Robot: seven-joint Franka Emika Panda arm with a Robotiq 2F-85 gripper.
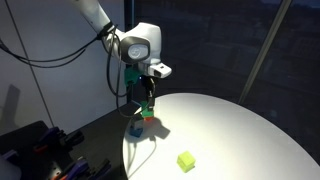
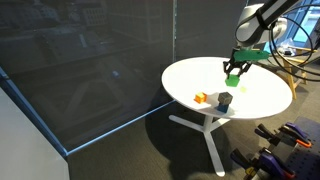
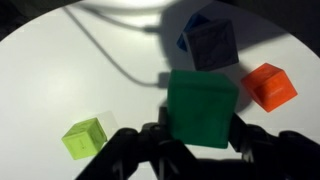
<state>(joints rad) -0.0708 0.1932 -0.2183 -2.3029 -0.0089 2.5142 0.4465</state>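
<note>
**Inspector:** State of the claw?

**Assessor:** The gripper (image 3: 198, 140) is drawn in narrow and clamps the green cube (image 3: 203, 108), with one finger on each of two opposite side faces.

**Inspector:** Location of the cube?

**Assessor:** It is in the jaws, above the white round table (image 1: 250, 125), and I judge it lifted clear. It is near the dark blue cube (image 3: 207, 42). The orange block (image 3: 269, 85) and the lime block (image 3: 84, 138) lie apart on either side.

**Inspector:** Handling properties?

**Assessor:** My judgement is that it is light, stiff and not fragile. The faces look flat and smooth, so it may slip or twist if it is pinched off-centre. The soundest hold is square across two parallel faces at mid-height.

**Inspector:** Anything hidden?

**Assessor:** In the wrist view the cube covers the finger pads, so the depth of the grip cannot be confirmed. The cube's underside is unseen. Both exterior views are dim and small. The material cannot be told.
</note>
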